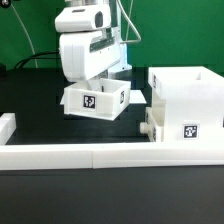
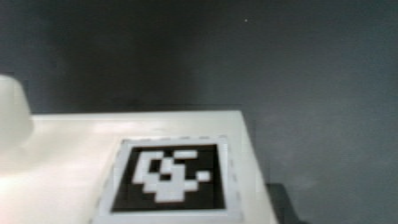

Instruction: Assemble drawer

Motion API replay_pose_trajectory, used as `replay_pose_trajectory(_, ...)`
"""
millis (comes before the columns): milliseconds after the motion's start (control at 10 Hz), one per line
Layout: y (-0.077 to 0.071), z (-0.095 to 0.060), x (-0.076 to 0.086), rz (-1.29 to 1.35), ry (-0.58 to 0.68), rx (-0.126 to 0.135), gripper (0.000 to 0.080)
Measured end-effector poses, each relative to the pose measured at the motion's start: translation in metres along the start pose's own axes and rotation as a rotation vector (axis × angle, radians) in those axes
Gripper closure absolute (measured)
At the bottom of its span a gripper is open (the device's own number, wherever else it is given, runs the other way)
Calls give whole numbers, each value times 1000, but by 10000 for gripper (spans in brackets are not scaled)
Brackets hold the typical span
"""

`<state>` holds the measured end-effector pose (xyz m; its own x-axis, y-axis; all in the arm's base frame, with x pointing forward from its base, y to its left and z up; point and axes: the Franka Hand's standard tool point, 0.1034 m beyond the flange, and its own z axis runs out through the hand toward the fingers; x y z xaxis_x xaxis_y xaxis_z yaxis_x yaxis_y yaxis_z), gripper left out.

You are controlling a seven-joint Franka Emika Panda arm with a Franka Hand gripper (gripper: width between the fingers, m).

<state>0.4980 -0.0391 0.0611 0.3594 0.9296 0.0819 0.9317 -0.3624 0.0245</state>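
Drawer box (image 1: 96, 100), directly under gripper (image 1: 92, 80)

small white tagged drawer (image 1: 95, 100) upright just beside white drawer case (image 1: 185, 105).

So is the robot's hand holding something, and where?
Yes. The hand holds the small white open box with a black-and-white tag, at its rim.

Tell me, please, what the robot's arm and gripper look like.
The arm ends in a white, boxy block with a dark panel on its side. A rounded white housing sits above it, and thin whitish cables rise beside it. No lettering shows.
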Motion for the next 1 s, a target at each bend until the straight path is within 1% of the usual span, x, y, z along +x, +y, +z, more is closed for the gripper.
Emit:
replay_pose_trajectory(100,5,-3,6,-29,-9,10,757)
replay_pose_trajectory(300,20,-8,17,-42,-11,27,757)
replay_pose_trajectory(400,26,-6,19,-41,-11,40,757)
replay_pose_trajectory(700,27,-4,18,-49,-11,45,757)
replay_pose_trajectory(800,26,-4,17,-124,-12,45,757)
replay_pose_trajectory(1000,24,-2,16,-134,-11,46,757)
